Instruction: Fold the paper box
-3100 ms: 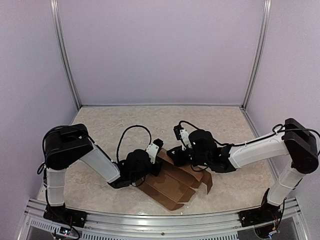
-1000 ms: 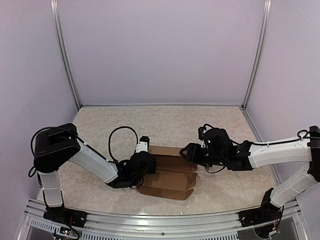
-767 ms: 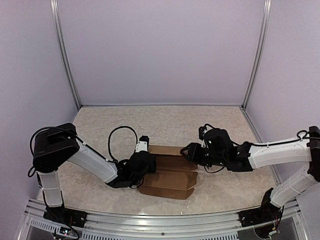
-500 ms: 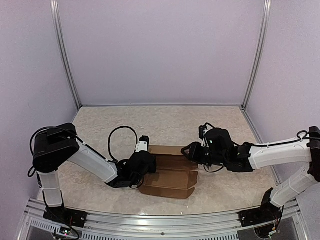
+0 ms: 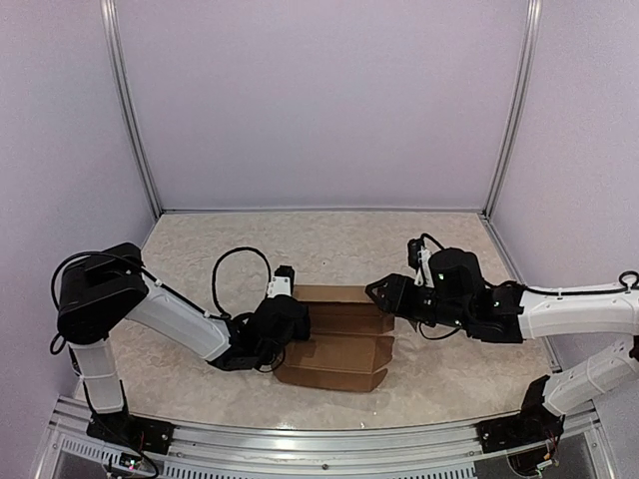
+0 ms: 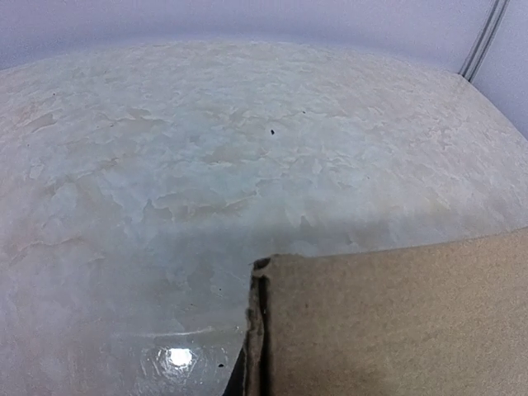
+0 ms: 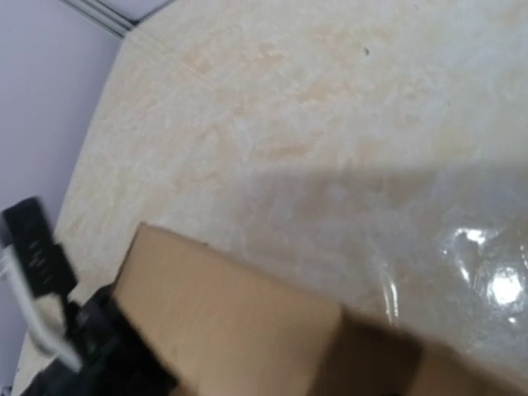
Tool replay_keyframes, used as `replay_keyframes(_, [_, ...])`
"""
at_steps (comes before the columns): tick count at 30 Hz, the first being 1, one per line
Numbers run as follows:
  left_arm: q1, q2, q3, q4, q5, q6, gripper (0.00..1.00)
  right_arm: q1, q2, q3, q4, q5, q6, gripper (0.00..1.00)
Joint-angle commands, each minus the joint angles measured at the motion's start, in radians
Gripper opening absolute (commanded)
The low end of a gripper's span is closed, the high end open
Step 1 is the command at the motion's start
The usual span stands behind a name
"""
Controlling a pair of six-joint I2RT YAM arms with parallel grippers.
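Note:
The paper box [image 5: 339, 344] is a plain brown cardboard piece lying mid-table with creased panels, its far panel slightly raised. My left gripper [image 5: 298, 321] sits low at its left edge and looks shut on it. In the left wrist view the cardboard [image 6: 396, 322] fills the lower right, with a doubled edge at centre, and hides my fingers. My right gripper [image 5: 381, 292] is at the box's far right corner. The blurred right wrist view shows the cardboard [image 7: 231, 322] covering the fingers, so its jaws cannot be read. The left gripper's black body [image 7: 91, 351] shows there.
The mottled beige table top [image 5: 329, 244] is enclosed by lilac walls, with metal posts at the back corners [image 5: 130, 110] [image 5: 514, 110]. An aluminium rail [image 5: 319, 439] runs along the front edge between the arm bases.
Since three seconds ago the box has turned from diagonal to square with the front edge. In the last half second my right arm drew back rightward, its tip staying at the box's corner.

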Motion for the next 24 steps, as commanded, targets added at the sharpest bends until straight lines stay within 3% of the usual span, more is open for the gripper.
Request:
replay_keyframes(1, [0.050, -0.057, -0.006, -0.037, 0.021, -0.036, 0.00, -0.006, -0.123, 0.006, -0.121, 0.006, -0.080, 0.57])
replay_keyframes(11, [0.179, -0.175, -0.069, 0.008, 0.248, -0.114, 0.00, -0.006, -0.420, -0.030, -0.319, 0.176, -0.163, 0.61])
replay_keyframes(16, [0.210, -0.231, -0.086, 0.055, 0.374, -0.151, 0.00, -0.010, -0.457, -0.099, -0.252, 0.173, -0.122, 0.62])
replay_keyframes(24, [0.228, -0.273, -0.095, 0.108, 0.513, -0.199, 0.00, -0.018, -0.370, -0.184, 0.021, 0.031, -0.053, 0.62])
